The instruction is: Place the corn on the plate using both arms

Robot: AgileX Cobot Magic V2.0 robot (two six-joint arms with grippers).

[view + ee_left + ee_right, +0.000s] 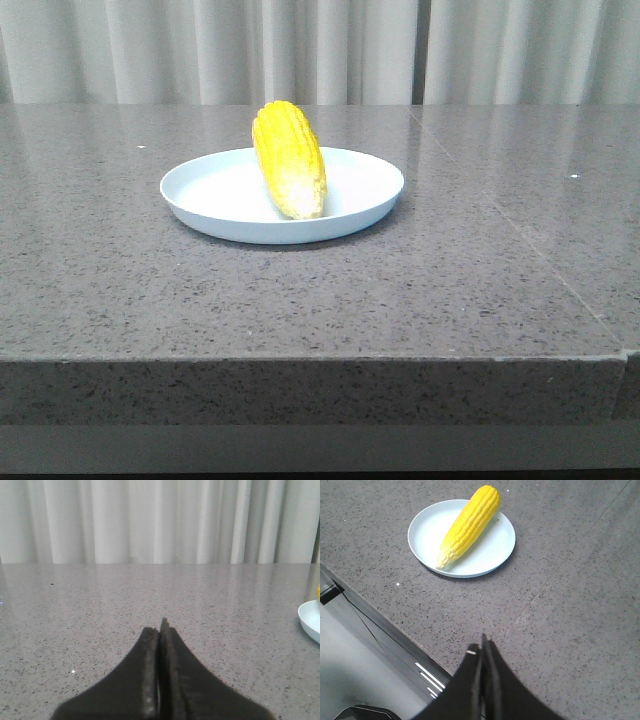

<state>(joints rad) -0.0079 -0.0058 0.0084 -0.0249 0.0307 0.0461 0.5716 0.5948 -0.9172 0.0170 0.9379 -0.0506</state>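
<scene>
Look at the front view: your corn (289, 158) is lying on the plate (205, 195), pale tip pointing toward 6 o'clock and resting in the dish, butt end riding up over the far rim at 12, so it sits tilted but cradled by the rim rather than loose on the table (120, 290). To my eye the placing is done. Your left gripper (161, 630) has its fingers pressed together, nothing between them, high over bare table with only the plate's edge peeking in at 3 o'clock, well apart. Your right gripper (482, 647) is likewise pinched closed and empty, looking down near the table's front edge, with the plate clear of it. Both stand off, likely so nothing nudges that overhanging butt end.
</scene>
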